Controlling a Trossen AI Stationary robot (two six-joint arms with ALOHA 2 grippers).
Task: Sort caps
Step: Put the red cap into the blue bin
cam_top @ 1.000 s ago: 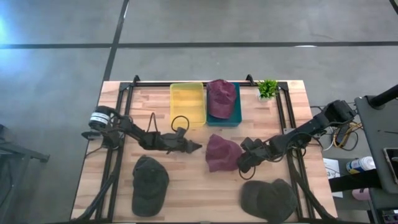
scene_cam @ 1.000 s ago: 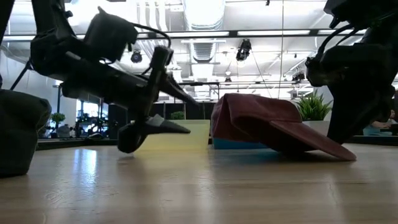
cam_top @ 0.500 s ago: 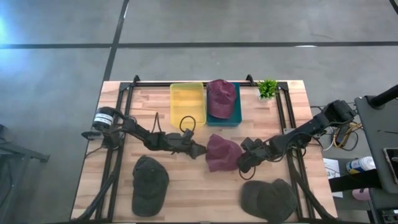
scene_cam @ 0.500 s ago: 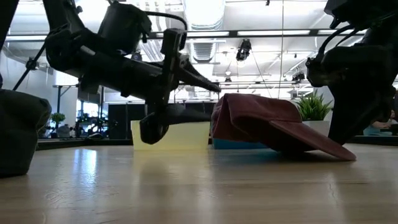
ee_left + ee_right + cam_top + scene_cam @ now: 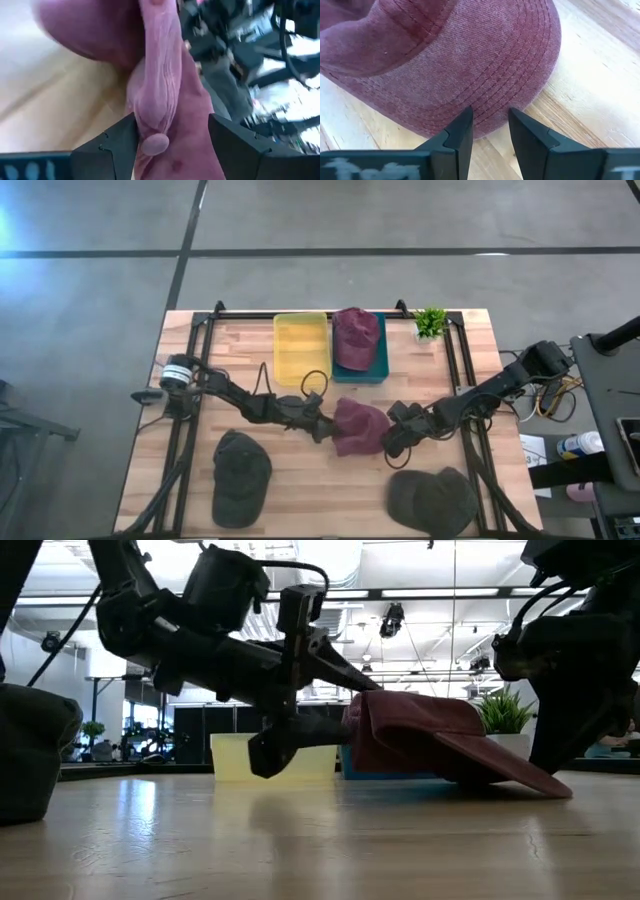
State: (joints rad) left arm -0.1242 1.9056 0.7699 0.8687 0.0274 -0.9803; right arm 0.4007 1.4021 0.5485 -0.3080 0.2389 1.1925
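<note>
my right gripper pinches the brim of the maroon cap mid-bench, fingers clamped on it. my left gripper sits at the cap's other side, fingers apart around its back edge. grasp step; next, close left. beyond the cap: teal bin, second maroon cap.

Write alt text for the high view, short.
Overhead view of a wooden table: both grippers meet at a maroon cap at its centre, the open left gripper at one edge, the right gripper pinching its brim. Another maroon cap sits in the teal bin beside an empty yellow bin; two olive caps lie near the front edge.
</note>
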